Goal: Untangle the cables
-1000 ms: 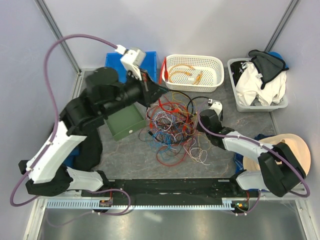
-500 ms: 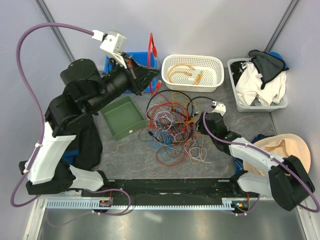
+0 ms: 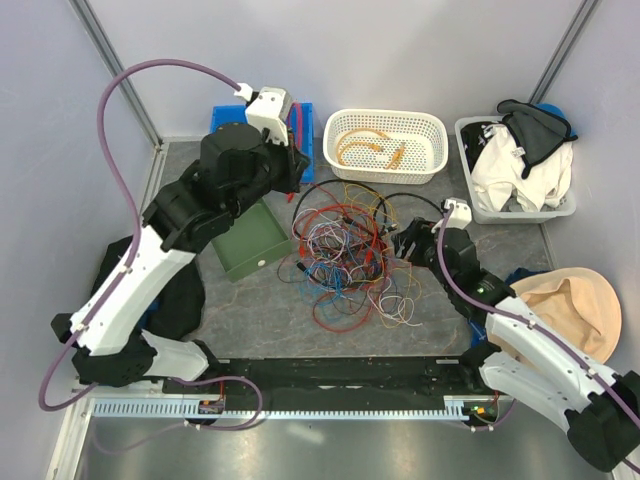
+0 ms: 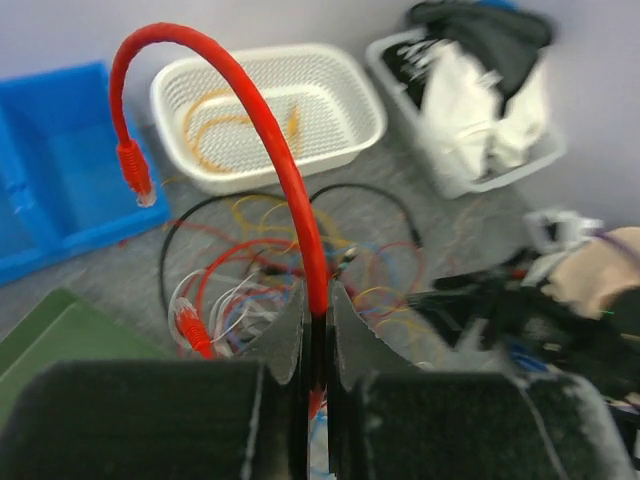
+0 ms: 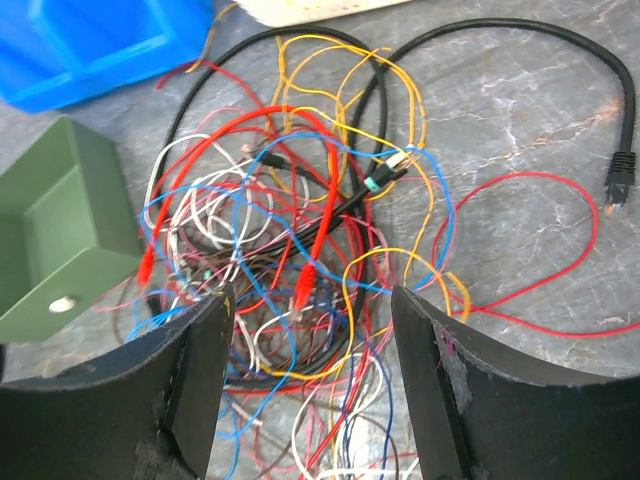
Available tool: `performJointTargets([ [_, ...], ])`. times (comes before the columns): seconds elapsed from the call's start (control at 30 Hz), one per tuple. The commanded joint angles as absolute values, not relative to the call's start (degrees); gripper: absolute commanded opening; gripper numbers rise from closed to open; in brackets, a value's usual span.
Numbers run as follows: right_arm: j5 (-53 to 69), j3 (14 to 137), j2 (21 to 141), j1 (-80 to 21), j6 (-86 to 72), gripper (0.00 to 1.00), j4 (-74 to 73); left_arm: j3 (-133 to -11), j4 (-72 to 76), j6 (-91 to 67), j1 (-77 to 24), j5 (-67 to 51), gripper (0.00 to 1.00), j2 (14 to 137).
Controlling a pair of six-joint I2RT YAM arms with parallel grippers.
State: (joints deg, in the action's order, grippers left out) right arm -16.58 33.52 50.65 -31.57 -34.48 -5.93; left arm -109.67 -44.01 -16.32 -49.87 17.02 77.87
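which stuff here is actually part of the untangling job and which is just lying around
Part of the job:
- cable tangle
- red cable, pinched in the left claw
- right claw, open, facing the tangle
- white basket holding orange cords, maybe a drop spot

Lying about:
- green box
- blue bin
- tub of clothes
- beige cap

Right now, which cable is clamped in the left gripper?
The thick red patch cable, arching up out of the left gripper; the other cables lie tangled on the table.
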Motion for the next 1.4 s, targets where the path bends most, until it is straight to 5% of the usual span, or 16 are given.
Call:
performJointTargets([
  [0.0, -13.11, 34.02, 47.12, -31.82, -34.63, 0.71, -7.39, -98.92, -43.95, -21.69, -38.96, 18.02, 0.02, 74.98],
  [0.27, -9.76, 29.71, 45.35, -31.99, -35.95, 0.70, -3.61, -80.69, -36.13, -29.26, -24.36, 15.21, 0.02, 74.61],
  [1.0, -8.70, 25.84, 42.36, -31.99, -34.98, 0.70, -2.29, -67.15, -30.05, -31.55, -22.32, 21.27, 0.02, 84.29],
  [1.1, -8.88, 26.36, 42.63, -31.99, -34.72, 0.70, -2.72, -65.84, -30.76, -31.90, -22.24, 21.36, 0.19, 83.06],
  [1.23, -9.23, 26.98, 42.80, -31.99, -34.37, 0.70, -3.25, -64.69, -32.77, -31.20, -22.15, 21.62, 0.64, 81.04],
  [1.3, -9.14, 27.16, 43.15, -31.99, -34.54, 0.70, -3.08, -64.51, -33.83, -31.64, -22.24, 22.58, 0.78, 80.25],
  [1.33, -9.23, 27.33, 43.33, -31.99, -34.54, 0.70, -2.99, -64.69, -34.71, -31.90, -22.24, 23.02, 0.95, 79.64],
  [1.37, -9.05, 27.42, 43.50, -31.99, -34.54, 0.70, -2.99, -65.04, -35.24, -32.08, -22.24, 23.55, 0.96, 78.24],
])
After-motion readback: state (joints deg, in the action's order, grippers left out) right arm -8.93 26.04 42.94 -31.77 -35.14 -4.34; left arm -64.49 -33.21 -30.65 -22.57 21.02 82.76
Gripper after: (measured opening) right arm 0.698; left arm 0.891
